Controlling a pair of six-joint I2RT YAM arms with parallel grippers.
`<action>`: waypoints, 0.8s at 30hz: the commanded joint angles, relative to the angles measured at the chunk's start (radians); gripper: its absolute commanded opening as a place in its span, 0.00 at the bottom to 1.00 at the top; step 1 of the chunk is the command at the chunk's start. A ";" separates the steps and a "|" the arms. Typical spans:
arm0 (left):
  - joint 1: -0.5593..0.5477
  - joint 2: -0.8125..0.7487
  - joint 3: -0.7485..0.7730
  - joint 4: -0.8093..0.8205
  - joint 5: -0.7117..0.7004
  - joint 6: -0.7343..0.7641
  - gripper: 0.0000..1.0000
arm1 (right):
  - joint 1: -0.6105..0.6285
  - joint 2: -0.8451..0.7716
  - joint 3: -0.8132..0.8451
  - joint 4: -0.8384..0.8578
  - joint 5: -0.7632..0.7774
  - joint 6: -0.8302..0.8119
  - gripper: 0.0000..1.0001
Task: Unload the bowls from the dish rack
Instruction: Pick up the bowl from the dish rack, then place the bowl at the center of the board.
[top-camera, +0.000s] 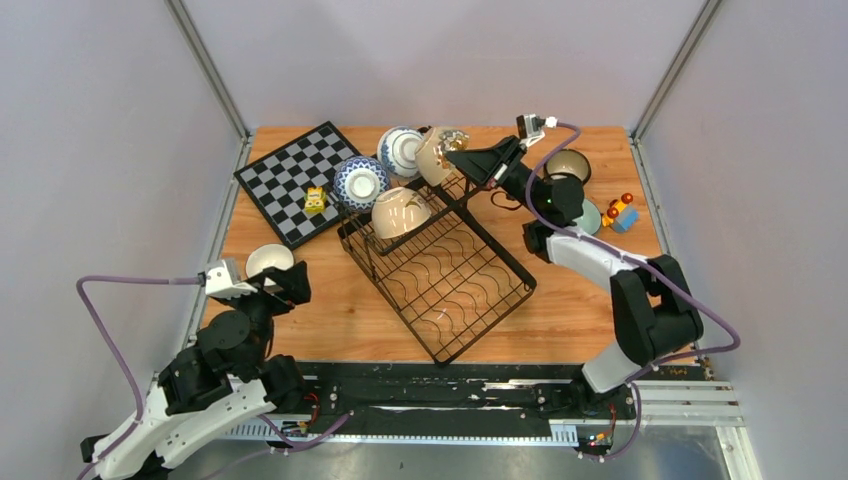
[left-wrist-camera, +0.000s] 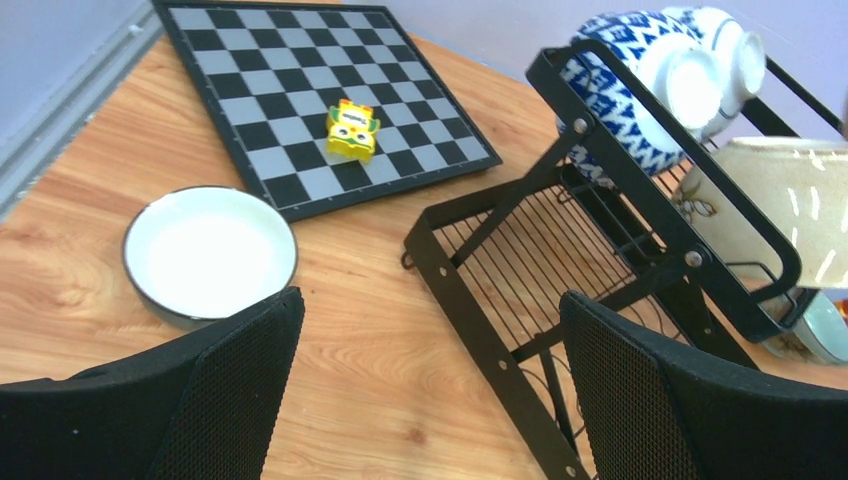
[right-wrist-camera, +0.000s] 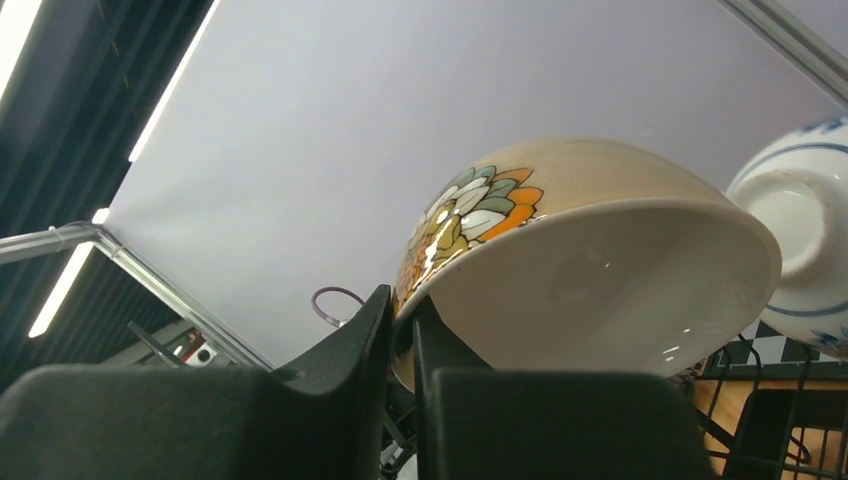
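Over the wooden table (top-camera: 330, 310) your right gripper (right-wrist-camera: 402, 310) is pinching the beige floral bowl (right-wrist-camera: 600, 290) at 12 o'clock on the dish rack (top-camera: 450, 290), likely needing a lift clear next, left gripper (left-wrist-camera: 430, 310) hanging wide

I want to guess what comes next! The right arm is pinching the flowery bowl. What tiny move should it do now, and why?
Probably lift the flowery bowl straight up a little. The right gripper looks shut on its rim, but the bowl is tilted at the dish rack's top, close beside a blue-and-white bowl, so it should clear those first.
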 joint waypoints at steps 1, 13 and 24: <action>-0.002 0.091 0.092 -0.082 -0.120 -0.058 1.00 | -0.027 -0.132 0.083 -0.067 -0.079 -0.087 0.00; -0.003 0.361 0.368 -0.063 -0.130 0.037 1.00 | 0.058 -0.561 0.312 -1.036 -0.162 -0.821 0.00; -0.004 0.405 0.500 0.102 0.490 0.217 1.00 | 0.626 -0.680 0.548 -1.983 0.428 -1.564 0.00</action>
